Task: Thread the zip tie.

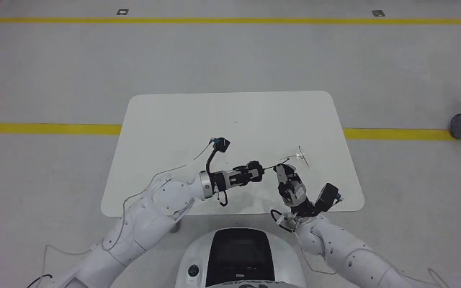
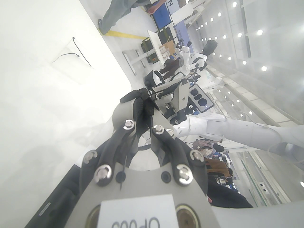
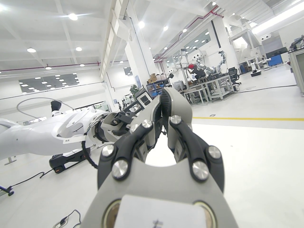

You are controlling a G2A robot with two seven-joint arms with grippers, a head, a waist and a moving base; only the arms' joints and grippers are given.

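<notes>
Top view: the zip tie (image 1: 269, 168) spans between the left gripper (image 1: 255, 171) and the right gripper (image 1: 282, 173), above the table (image 1: 166, 122) near its front edge. Left wrist view: jaws pinched closed on the zip tie. Right wrist view: jaws pressed together, gripping its other end.

White round-cornered worktop (image 1: 216, 122) is set on a pale floor (image 1: 57, 72). One yellow line (image 1: 57, 129) is run across the floor level with the worktop's middle, and a second line (image 1: 216, 20) is seen farther off. A left plate (image 1: 122, 12) and a right plate (image 1: 378, 13) are set in the floor beyond it. A clear packet (image 1: 301, 155) is laid on the worktop's right part.
</notes>
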